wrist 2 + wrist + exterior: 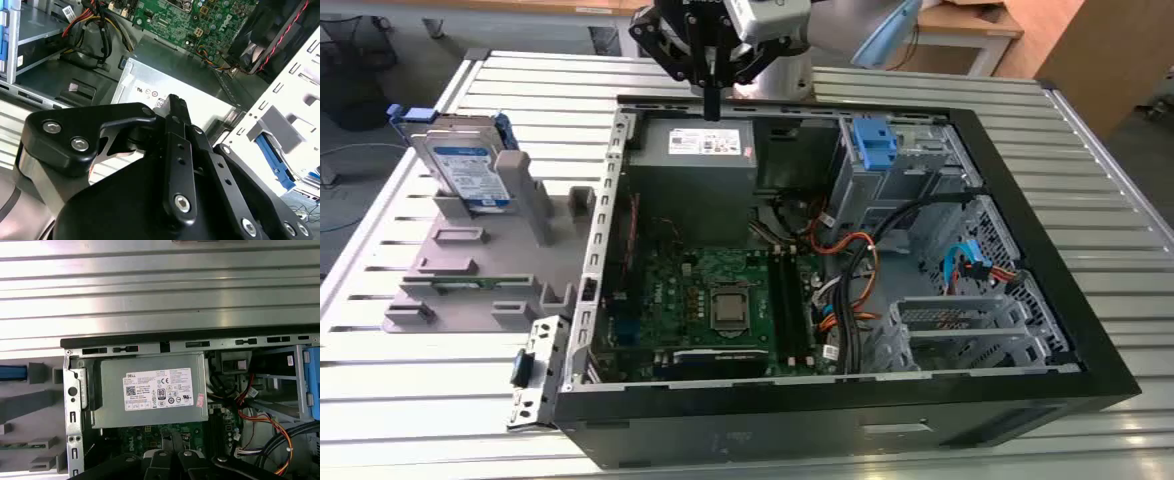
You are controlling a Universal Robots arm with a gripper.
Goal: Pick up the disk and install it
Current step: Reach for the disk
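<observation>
Hanging above the boxy grey power supply [700, 150], the black gripper [711, 112] is pressed together, empty.

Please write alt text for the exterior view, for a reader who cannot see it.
A robot arm's gripper, shut and empty, hangs over the power supply inside an open computer case lying on a slatted metal table. The disk stands upright in a grey holder beside the case, on the exterior view's left.
</observation>
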